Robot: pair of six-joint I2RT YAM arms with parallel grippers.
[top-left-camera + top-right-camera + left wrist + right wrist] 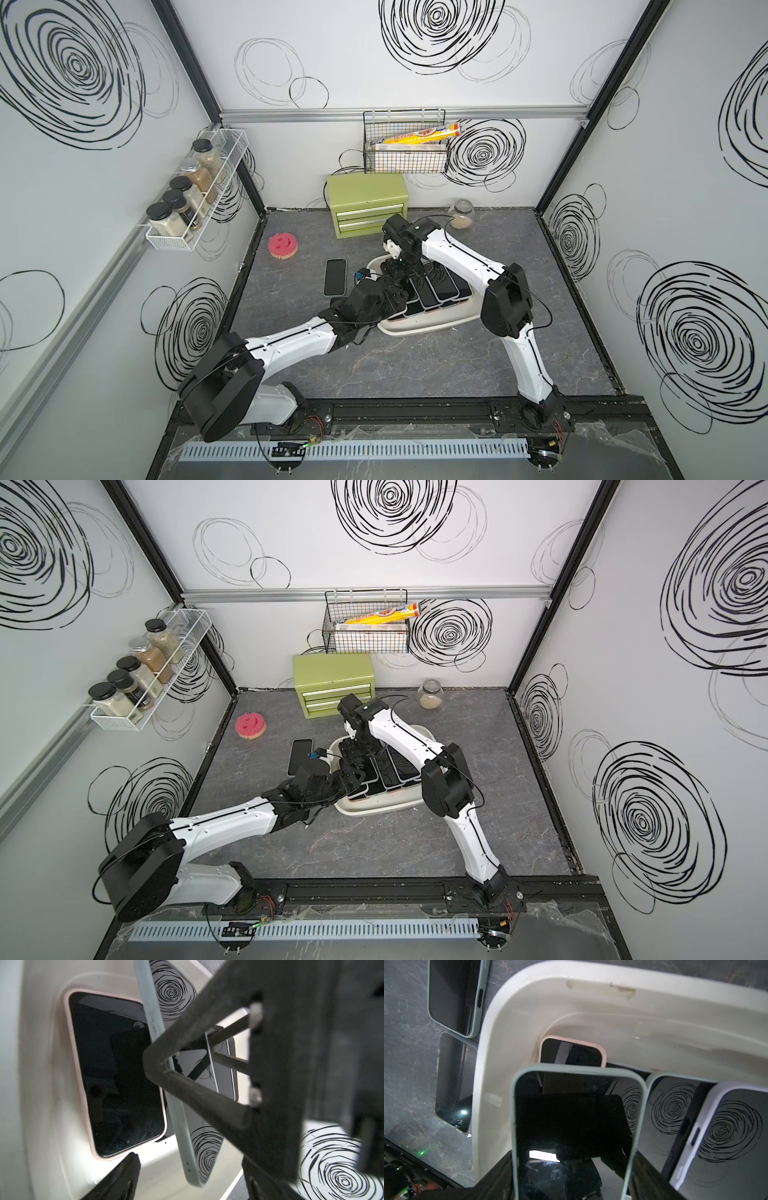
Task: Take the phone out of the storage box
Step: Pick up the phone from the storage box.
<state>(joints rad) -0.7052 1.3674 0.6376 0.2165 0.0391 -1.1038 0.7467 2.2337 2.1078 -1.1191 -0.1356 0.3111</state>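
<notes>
**Right gripper.** The right gripper point(401, 272) pointed down into the storage box point(436, 326). Its jaws were set wide, spanning the width of the mint-cased phone point(571, 1126). In the right wrist view its fingers point(496, 1180) lay against both long edges of the case. In the left wrist view the tip of one finger pressed on the nearer long edge. The phone was gripped and stood tilted, one long edge raised.

**Position of the phone.** The mint-cased phone was inside the box at its left end. It partly overlapped a pink-cased phone point(116, 1076) that lay flat on the box floor. To its right, a second pale-cased phone point(670, 1109) and a lavender-cased phone point(726, 1136) leaned in a row.

**Left gripper.** The left gripper point(399, 301) was held low and at a slant over the near left part of the box. Its jaws were wide apart. Its fingers point(120, 1180) stood on either side of the phone's lower end, and no contact with the case was visible.

**Arm poses.** The right wrist sat above the far rim of the box. The right forearm sloped down to it from an elbow raised high over the right end of the box. The upper link rose to that elbow from the base on the front rail. The left forearm ran low from the shoulder at the front left corner, rightward and away, to the box rim.

**Surroundings.** Two more phones point(334, 276) lay flat on the table point(415, 365), outside the left rim of the box. A green two-drawer chest point(365, 199) stood against the back wall.
</notes>
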